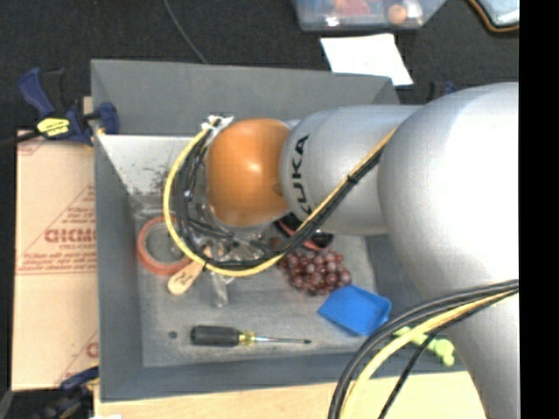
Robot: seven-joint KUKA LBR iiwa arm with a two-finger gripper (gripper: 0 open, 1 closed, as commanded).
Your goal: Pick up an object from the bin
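Gripper (pixel 218 288) sits low in the bin's (pixel 279 319) left half beside a red ring (pixel 150 250); claw state unreadable, pick apparently still pending.

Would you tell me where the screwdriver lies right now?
In the camera view, the screwdriver lies flat on the bin floor by the lower wall, left of the blue piece.

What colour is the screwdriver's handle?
The screwdriver handle is black, with a yellow collar by the shaft; it shows in the camera view.
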